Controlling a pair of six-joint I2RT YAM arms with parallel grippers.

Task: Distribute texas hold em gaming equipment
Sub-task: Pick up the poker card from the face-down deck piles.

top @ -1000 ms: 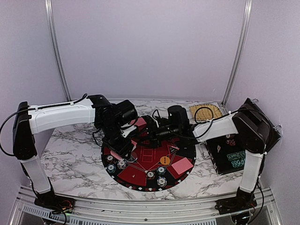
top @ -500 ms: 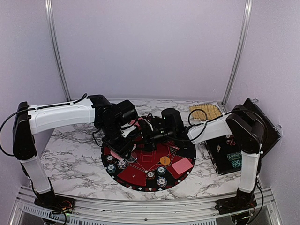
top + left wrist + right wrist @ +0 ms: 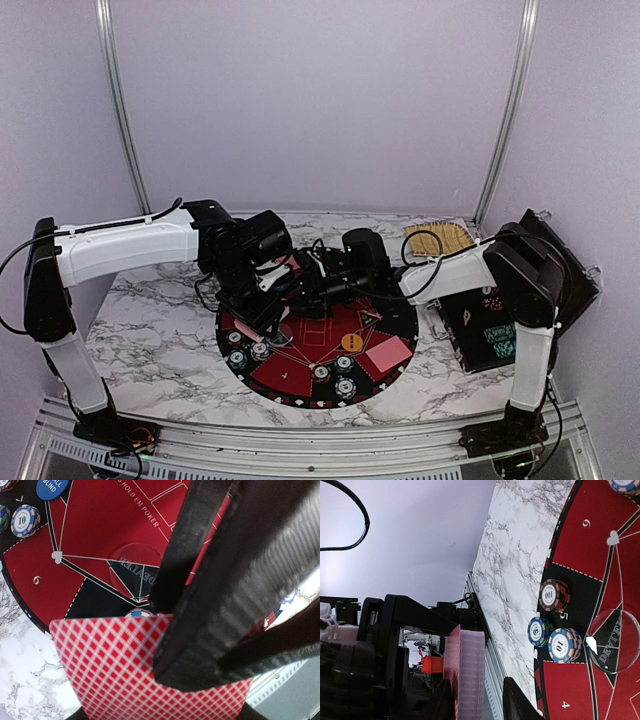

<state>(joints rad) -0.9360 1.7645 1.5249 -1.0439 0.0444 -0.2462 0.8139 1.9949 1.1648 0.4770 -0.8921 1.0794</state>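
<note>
Left wrist: deck of cards between left tool fingers

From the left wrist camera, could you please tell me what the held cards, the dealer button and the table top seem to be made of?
The cards look like coated paper or plastic: thin, flat, with a printed red lattice back. The dealer button looks like clear acrylic, since the mat shows through it. The table top looks like marble or a marble-print laminate, white with grey veins; which one I cannot tell.

Both arms extend inward and meet over the centre. Left claw points down, jaws clamped on a deck of playing cards. Right claw lies level, facing left, jaws parted.
</note>
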